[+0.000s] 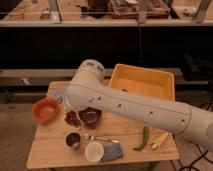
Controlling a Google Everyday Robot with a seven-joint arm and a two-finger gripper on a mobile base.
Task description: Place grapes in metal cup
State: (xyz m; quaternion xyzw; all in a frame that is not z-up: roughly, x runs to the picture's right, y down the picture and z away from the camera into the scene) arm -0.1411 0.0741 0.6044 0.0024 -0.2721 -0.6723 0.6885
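Note:
The grapes (73, 119) are a small dark red bunch hanging from my gripper above the wooden table (50, 150), just left of a dark purple bowl (91, 116). The metal cup (73, 141) stands upright below them, near the table's front, with nothing showing in its dark inside. My white arm sweeps in from the right, its elbow above the bowl. My gripper (63, 97) is mostly hidden behind the arm. A grey cloth shows left of the elbow, above and behind the grapes.
An orange bowl (45, 109) sits at the left. A white round cup (94, 151) and a blue-grey cloth (113, 152) lie at the front. A fork (101, 138), a green pepper (144, 138) and a yellow piece (161, 141) lie nearby. A yellow bin (142, 82) stands at the back right.

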